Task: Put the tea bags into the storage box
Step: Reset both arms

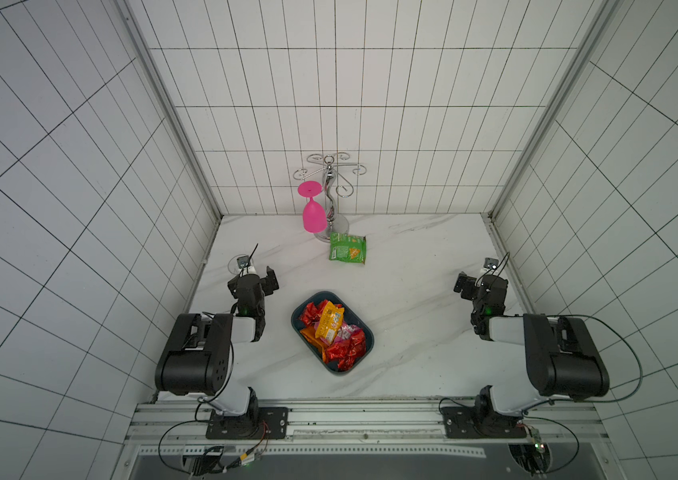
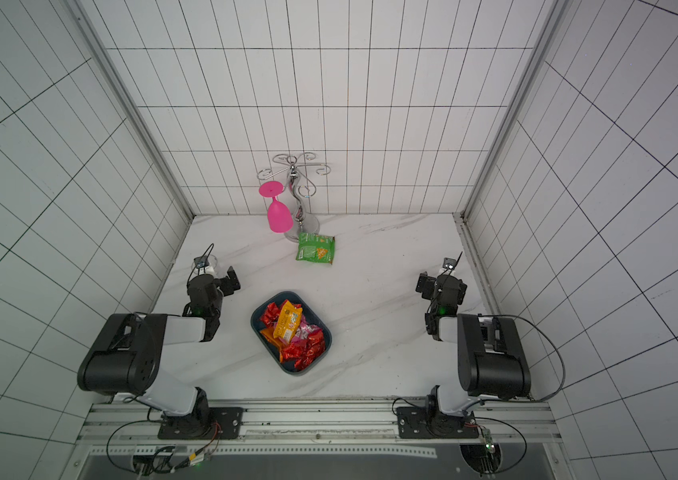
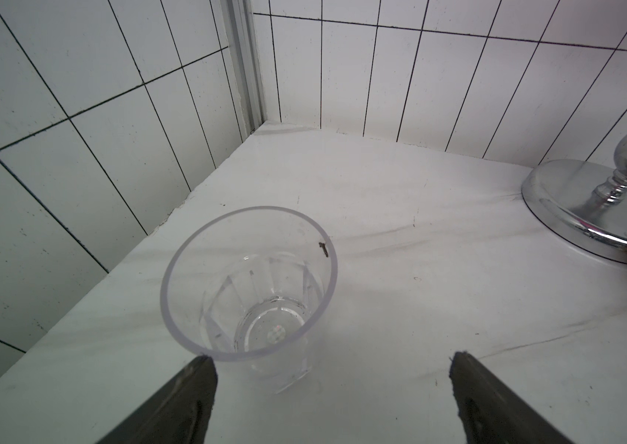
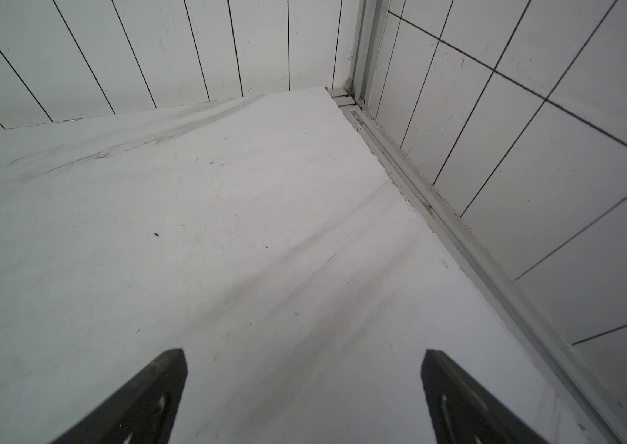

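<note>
Tea bags (image 1: 331,332) are seen heaped inside the storage box (image 1: 326,362), which is set on the tabletop (image 1: 412,299) between the two arms. In both top views a green one is seen outside it, so the task is judged not yet done. The sachets are judged light, thin, crinkly and slippery. Should one need resettling, it is best pinched at a raised edge or sealed seam.

Well left of the box, the left gripper (image 3: 331,359) is shown by its wrist view with jaws spread and empty, just short of a clear cup (image 3: 248,284) that is barely made out from above. Well right of the box, the right gripper (image 4: 304,351) is likewise spread wide and empty over bare tabletop. Box and the sachets in it are shown by neither wrist view.
</note>
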